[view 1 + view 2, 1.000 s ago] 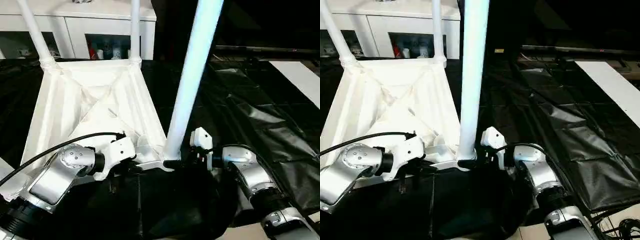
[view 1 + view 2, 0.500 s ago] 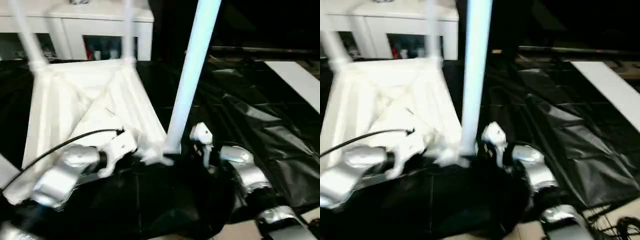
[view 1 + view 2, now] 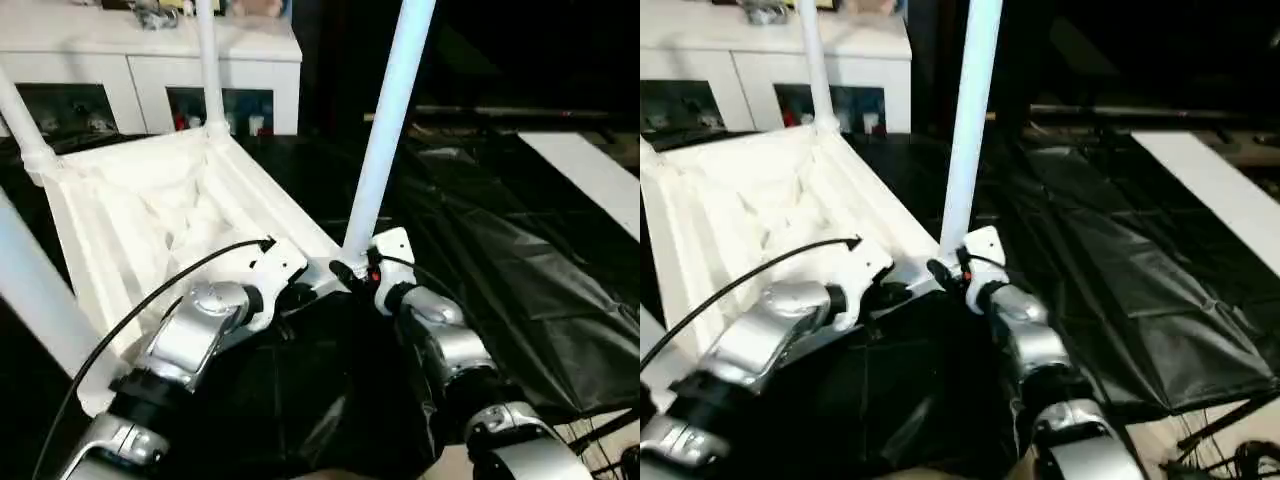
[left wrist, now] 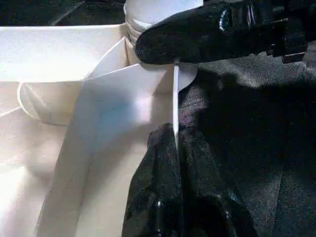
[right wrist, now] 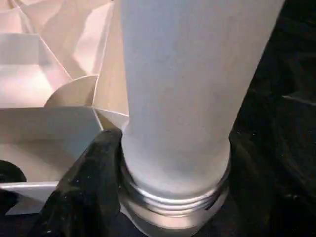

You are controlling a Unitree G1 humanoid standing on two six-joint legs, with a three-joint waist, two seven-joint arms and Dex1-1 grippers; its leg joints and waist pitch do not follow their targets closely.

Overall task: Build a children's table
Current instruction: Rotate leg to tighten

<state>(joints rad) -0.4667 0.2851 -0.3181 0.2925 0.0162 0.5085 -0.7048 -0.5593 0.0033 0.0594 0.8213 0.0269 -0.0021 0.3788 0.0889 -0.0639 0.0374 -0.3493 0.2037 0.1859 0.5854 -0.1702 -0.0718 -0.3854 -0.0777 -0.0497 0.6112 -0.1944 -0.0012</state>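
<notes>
Black fingers of my left claw [image 4: 175,148] are pinched tight on the thin rim of the upturned white tabletop [image 3: 150,215], at its near corner. My right claw [image 5: 173,163] grips the base of the leg [image 3: 385,130] standing in that corner's socket, on the black sheet [image 3: 520,290].

You have black plastic sheeting [image 3: 520,270] spread over a table as your work surface, wrinkled and creased into panels on the right. Lying directly on it is the upturned white tabletop [image 3: 150,215], ribbed underside facing up, its legs standing from the corner sockets. A flat white board [image 3: 585,165] lies at the sheeting's far right edge. Behind the sheeting, a white cabinet [image 3: 150,70] stands on the floor.
</notes>
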